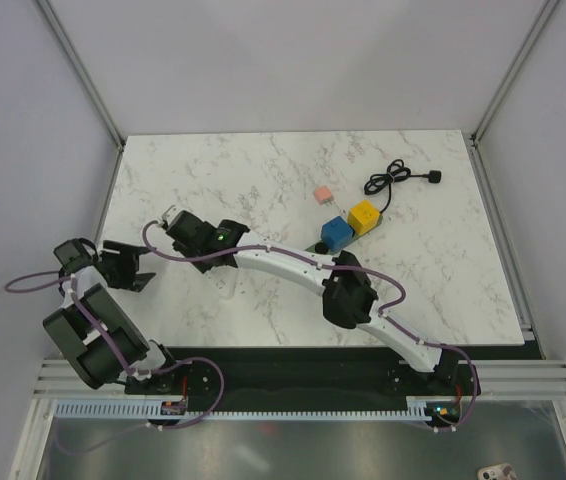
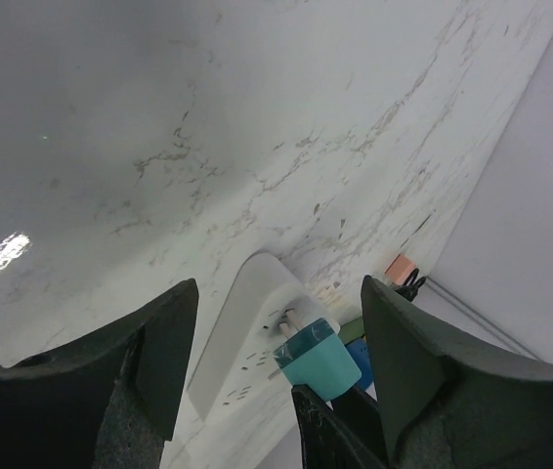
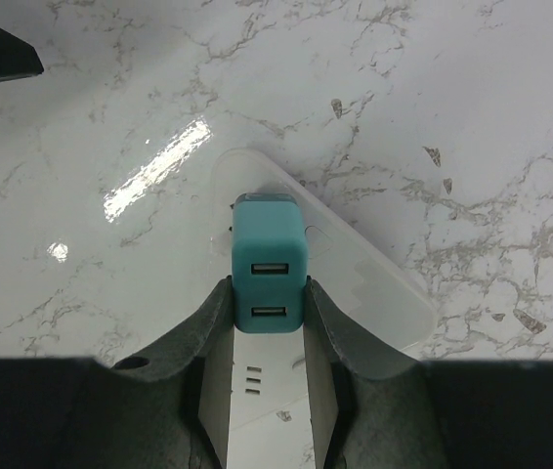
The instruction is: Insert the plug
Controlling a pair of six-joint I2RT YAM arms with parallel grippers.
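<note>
My right gripper is shut on the teal plug, a cube with two USB ports facing the camera. It holds the plug over the end of the white power strip. In the left wrist view the teal plug is tilted, with its metal prongs showing and their tips at the slots of the strip. My left gripper is open and empty, just left of the strip. In the top view the right gripper hides the plug and part of the strip, and the left gripper is beside it.
A pink cube, a blue cube and a yellow cube stand at the middle right. A coiled black cable lies behind them. White walls close the table on three sides.
</note>
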